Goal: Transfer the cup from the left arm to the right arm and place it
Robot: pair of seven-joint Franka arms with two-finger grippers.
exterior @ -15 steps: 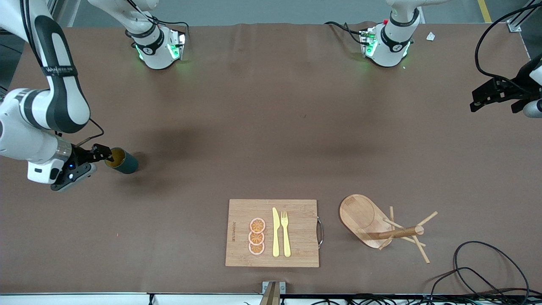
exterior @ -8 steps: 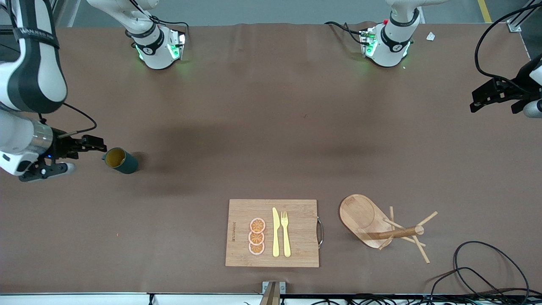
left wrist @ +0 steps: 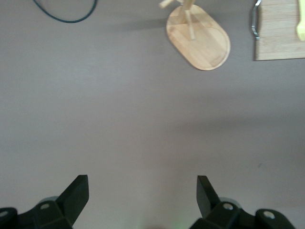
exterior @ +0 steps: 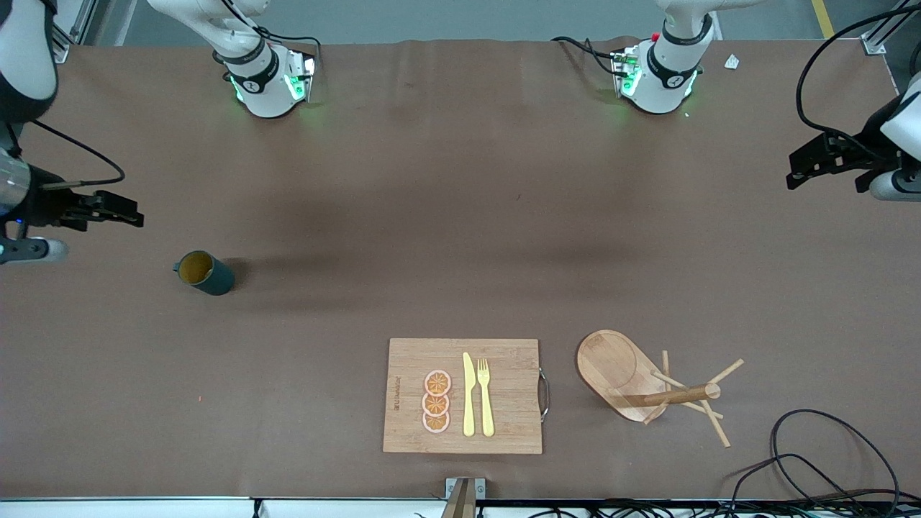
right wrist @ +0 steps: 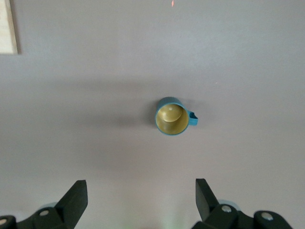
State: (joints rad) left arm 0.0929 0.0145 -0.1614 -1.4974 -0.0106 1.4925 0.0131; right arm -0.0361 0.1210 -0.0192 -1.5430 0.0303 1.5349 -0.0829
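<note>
A brown cloth (exterior: pixel 460 180) covered the whole table, creased along the edge by the robot bases. The cup (exterior: pixel 206 273) stood upright on it toward the right arm's end, free of any grip (its tan inside showed plainly). The right gripper (exterior: pixel 108 208) hung over that end's edge, jaws wide and empty. The left gripper (exterior: pixel 824 160) waited over the table's left arm's end, jaws wide too. Near the camera edge lay a bamboo cutting board (exterior: pixel 504 396) and an upright wooden mug tree (exterior: pixel 647 385); black cables (exterior: pixel 827 460) looped at the corner.
</note>
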